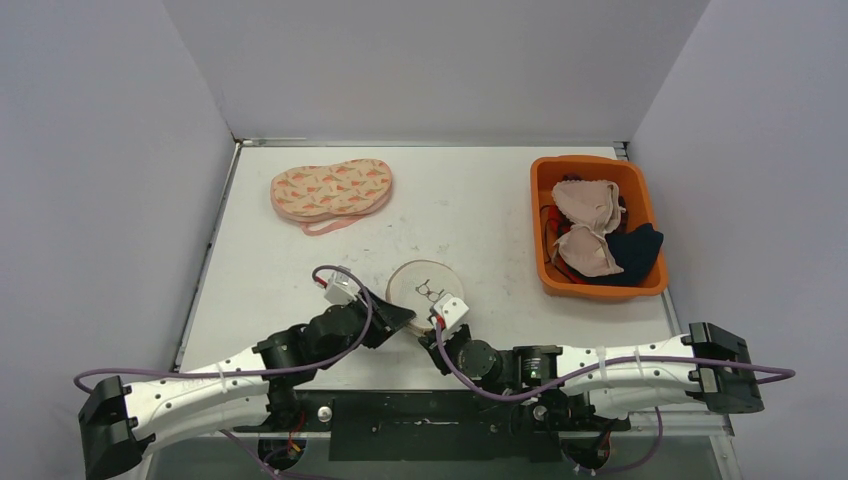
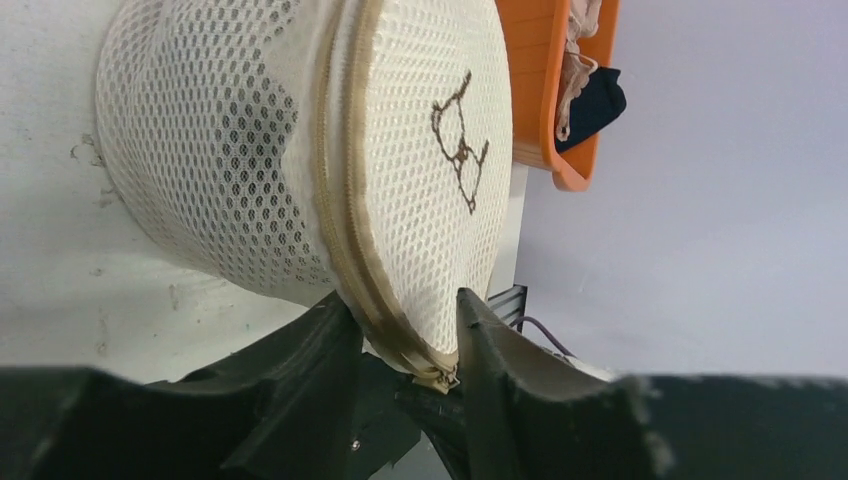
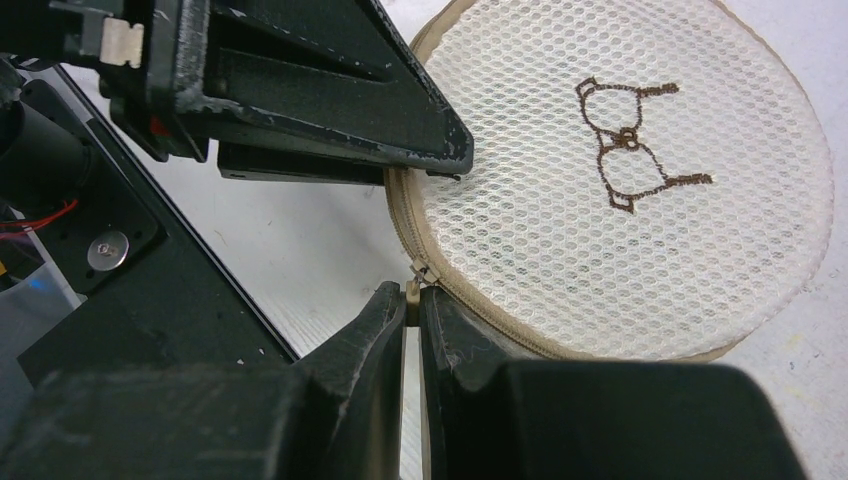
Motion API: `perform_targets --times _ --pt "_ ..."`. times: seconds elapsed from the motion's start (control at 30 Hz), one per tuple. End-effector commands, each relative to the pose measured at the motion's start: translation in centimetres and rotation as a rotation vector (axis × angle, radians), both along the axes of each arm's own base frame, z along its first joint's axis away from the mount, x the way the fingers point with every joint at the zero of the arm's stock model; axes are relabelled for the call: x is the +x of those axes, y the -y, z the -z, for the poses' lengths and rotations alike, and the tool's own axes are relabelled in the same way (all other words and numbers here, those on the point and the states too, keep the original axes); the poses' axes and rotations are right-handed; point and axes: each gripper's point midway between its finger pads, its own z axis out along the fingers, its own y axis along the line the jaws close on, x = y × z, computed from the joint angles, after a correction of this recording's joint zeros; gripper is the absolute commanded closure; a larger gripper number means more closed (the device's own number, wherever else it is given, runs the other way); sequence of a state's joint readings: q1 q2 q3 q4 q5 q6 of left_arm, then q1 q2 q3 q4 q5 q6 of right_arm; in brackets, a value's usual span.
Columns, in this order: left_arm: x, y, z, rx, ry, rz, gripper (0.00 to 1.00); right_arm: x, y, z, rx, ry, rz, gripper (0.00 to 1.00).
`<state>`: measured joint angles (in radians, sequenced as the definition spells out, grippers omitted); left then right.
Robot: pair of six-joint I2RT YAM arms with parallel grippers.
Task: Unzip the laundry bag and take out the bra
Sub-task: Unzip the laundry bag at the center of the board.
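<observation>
Both pairs are at the laundry bag [image 2: 250,150]: left fingers [image 2: 330,340] are closing on its zipped rim, right fingers [image 3: 370,340] clamp the zipper pull [image 3: 411,292].

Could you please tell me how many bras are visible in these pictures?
2: a patterned bra lying on the table, far left, and a beige bra in the orange bin. Others may be hidden in the bin or the mesh laundry bag.
</observation>
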<state>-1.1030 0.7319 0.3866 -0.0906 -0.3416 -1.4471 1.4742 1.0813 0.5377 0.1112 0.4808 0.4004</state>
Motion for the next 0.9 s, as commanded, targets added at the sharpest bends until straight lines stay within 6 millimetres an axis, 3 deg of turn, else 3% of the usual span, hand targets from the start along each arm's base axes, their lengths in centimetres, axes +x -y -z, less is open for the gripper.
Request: perform_targets --times 0.0,0.3,0.6,0.87 --pt "1.8 0.4 -2.8 -0.079 0.044 -0.066 0.68 -0.2 -1.1 -2.5 0.066 0.013 -0.017 0.95" --pt "2.5 -0.6 -2.2 -0.083 0.034 -0.085 1.00 0.2 0.5 -2.6 0.058 0.018 0.020 0.95" --pt "2.7 -1.3 -1.7 -0.080 0.025 -0.047 1.00 1.4 3.5 -1.9 0.035 0.020 0.123 0.95" --pt "3.2 -0.4 -3.0 -0.117 0.091 0.115 1.00 1.5 4.8 -1.5 0.030 0.014 0.150 0.95"
